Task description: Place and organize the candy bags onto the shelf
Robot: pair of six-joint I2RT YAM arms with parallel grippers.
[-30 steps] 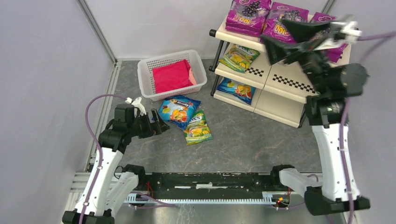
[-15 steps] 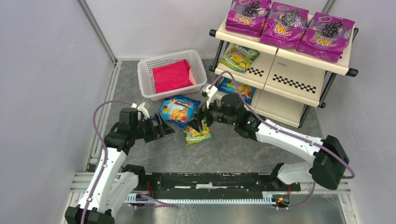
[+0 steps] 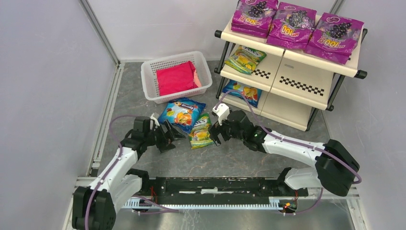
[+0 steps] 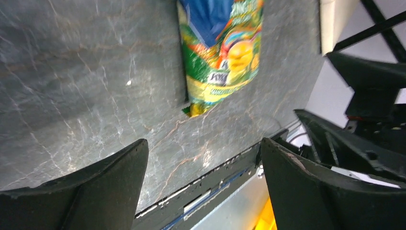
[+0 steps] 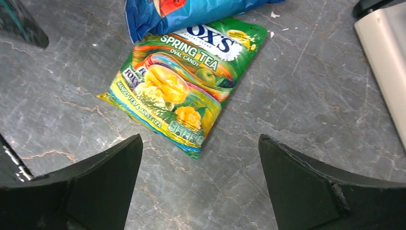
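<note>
The shelf stands at the far right of the tabletop and carries five candy bags. Three purple bags lie side by side across its top tier, spanning it from end to end. A shelved green bag lies at the left end of the middle tier. A shelved blue bag lies at the left end of the bottom tier.

The white basket sits left of the shelf, near the back wall. A folded pink cloth lies inside it and covers most of its floor.

Two more bags lie flat on the tabletop in front of the basket: the loose blue bag and, just nearer the arms, the loose green bag. In the right wrist view the blue one's edge overlaps the green one's top corner.

The left hand hangs low just in front of the loose blue bag, its fingers spread wide with nothing between them. In its wrist view the loose green bag lies ahead of the fingers, apart from both.

The right hand sits just right of the loose green bag, also spread and holding nothing. In its wrist view the bag's near corner reaches toward the gap between the fingertips and touches neither. Neither hand's fingers rest on the tabletop.
</note>
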